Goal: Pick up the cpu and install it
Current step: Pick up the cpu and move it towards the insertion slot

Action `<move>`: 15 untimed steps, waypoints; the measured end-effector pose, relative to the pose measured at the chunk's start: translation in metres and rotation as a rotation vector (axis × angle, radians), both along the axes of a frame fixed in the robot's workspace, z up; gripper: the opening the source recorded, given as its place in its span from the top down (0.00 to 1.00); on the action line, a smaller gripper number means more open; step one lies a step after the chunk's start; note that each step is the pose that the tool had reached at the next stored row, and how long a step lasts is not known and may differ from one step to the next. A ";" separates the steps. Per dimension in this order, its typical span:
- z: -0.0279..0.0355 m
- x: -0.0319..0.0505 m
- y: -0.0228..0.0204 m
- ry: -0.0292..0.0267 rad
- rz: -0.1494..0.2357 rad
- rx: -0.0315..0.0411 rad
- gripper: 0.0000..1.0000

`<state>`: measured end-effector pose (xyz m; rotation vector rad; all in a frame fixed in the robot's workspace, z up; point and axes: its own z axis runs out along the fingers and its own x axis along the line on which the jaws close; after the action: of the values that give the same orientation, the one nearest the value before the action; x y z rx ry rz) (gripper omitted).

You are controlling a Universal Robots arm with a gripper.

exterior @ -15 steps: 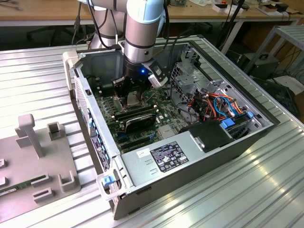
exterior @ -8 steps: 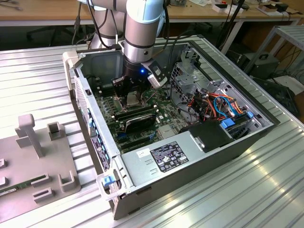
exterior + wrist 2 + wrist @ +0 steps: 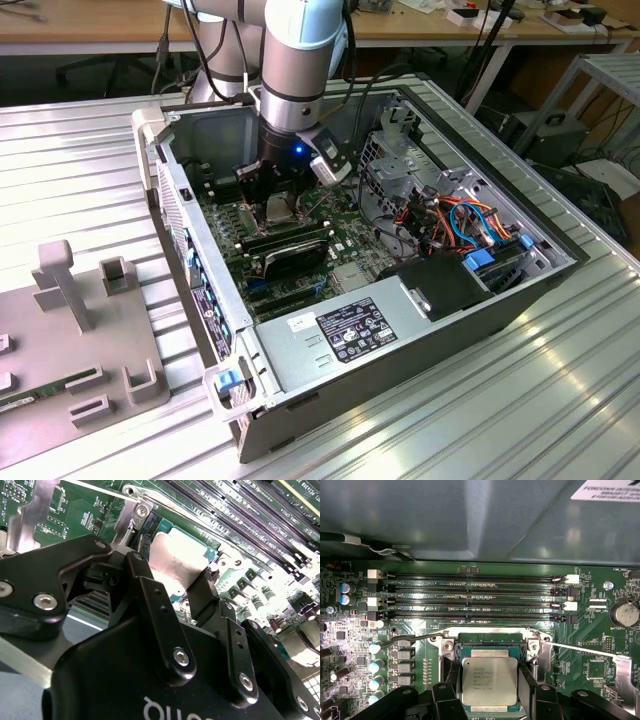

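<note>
Black and close to the lens in the second wrist view, the gripper (image 3: 170, 575) has its two fingers (image 3: 150, 595) clenched on the cpu (image 3: 175, 560) — one finger against each of two opposite edges. There is one cpu: a small thin square with a dull silver-grey metal top, faintly smudged. It has fine print on it in the first wrist view and a rim of green substrate showing round the metal.

It lies flat and square over the socket (image 3: 490, 639), inside the dark frame. It looks level with the frame, though whether it is fully seated I cannot tell. There is one socket, with two thin lever wires (image 3: 420, 637) running off from its corners, one to either side.

Just beside the socket on the board (image 3: 600, 645) run four long slots (image 3: 470, 587), all parallel — two with white end latches, two with black. One round battery (image 3: 626, 614) sits near the slots' end.

In the exterior view the arm (image 3: 295, 60) reaches straight down into the open case (image 3: 400, 385), toward its far corner at the exterior view's left. The case lies on its side on the ribbed bench (image 3: 500, 420).
</note>
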<state>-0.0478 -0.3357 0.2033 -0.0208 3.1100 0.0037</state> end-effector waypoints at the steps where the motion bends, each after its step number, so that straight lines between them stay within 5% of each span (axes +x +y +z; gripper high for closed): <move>1: 0.0000 0.0000 0.0000 0.0000 0.000 0.0000 0.45; 15: 0.0000 -0.0001 0.0042 -0.0005 0.000 0.0002 0.45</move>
<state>-0.0479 -0.3315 0.2033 -0.0210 3.1095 0.0041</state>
